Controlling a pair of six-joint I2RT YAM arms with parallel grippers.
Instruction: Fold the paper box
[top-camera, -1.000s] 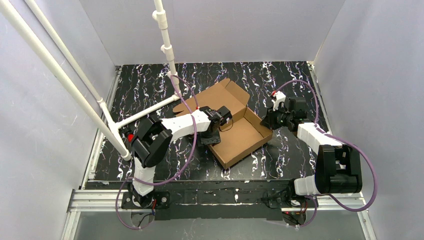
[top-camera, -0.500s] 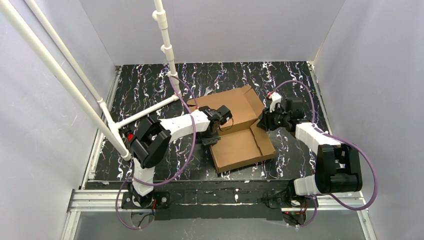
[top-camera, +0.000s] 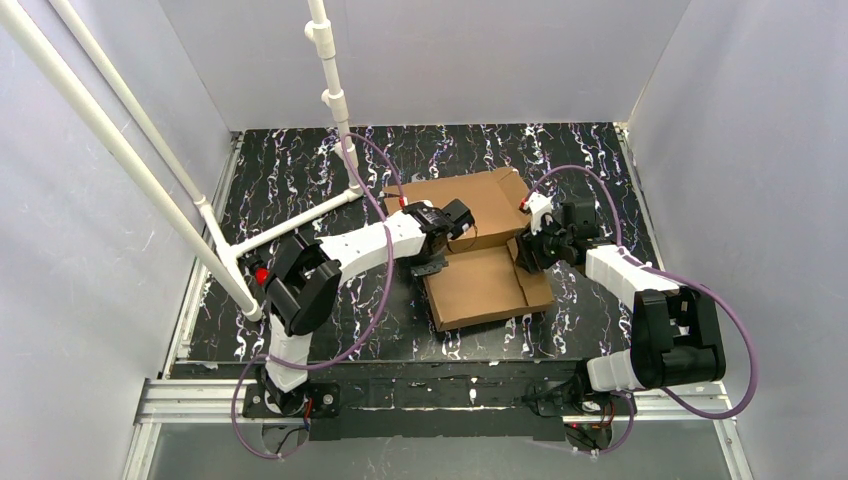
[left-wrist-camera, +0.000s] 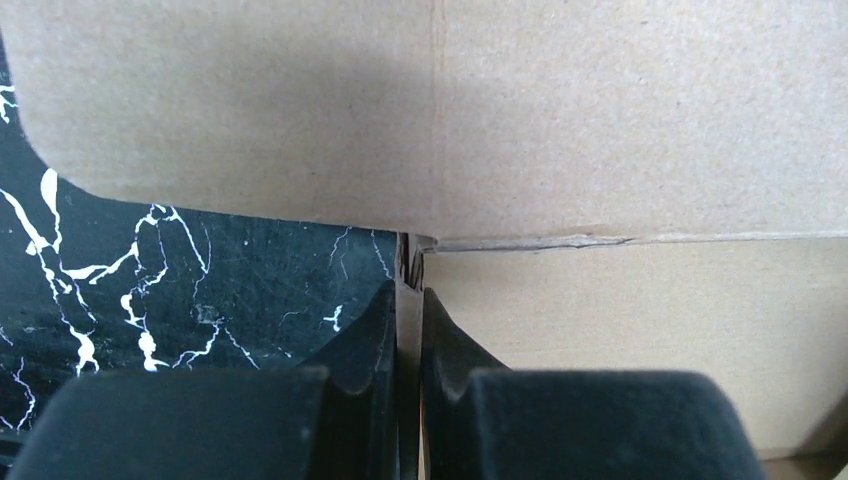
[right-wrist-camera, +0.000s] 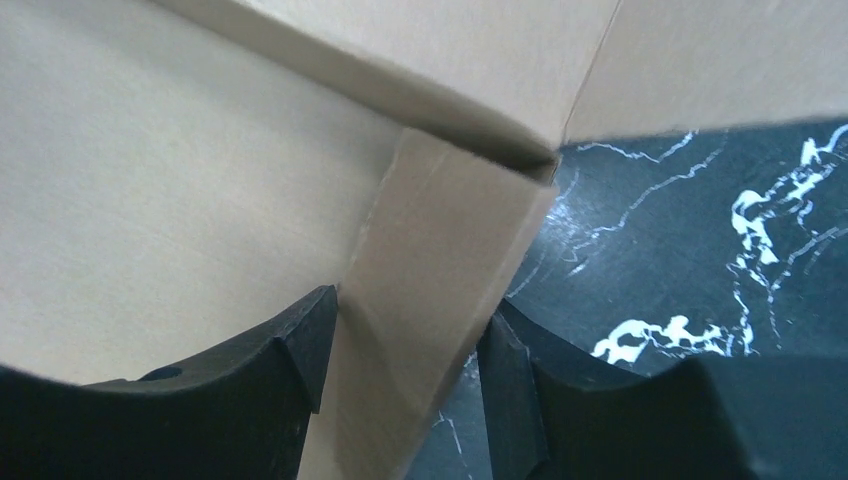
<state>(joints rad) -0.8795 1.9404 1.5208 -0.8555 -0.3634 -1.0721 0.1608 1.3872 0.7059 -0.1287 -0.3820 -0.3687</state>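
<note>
Black marbled table (top-camera: 290, 180), white walls. The paper box (top-camera: 480, 290) sits mid-table, lid on the far side. My left gripper (left-wrist-camera: 408, 293) pinches its left wall; my right gripper (right-wrist-camera: 408, 315) is spread around the right wall. I judge side walls are being raised; next, hold them upright for tucking.

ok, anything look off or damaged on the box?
Minor only. The plain brown corrugated cardboard box sits skewed to the table edge, lid open. By the left hand, shut on its side wall, the fold line looks slightly frayed. Nothing spilled.
</note>
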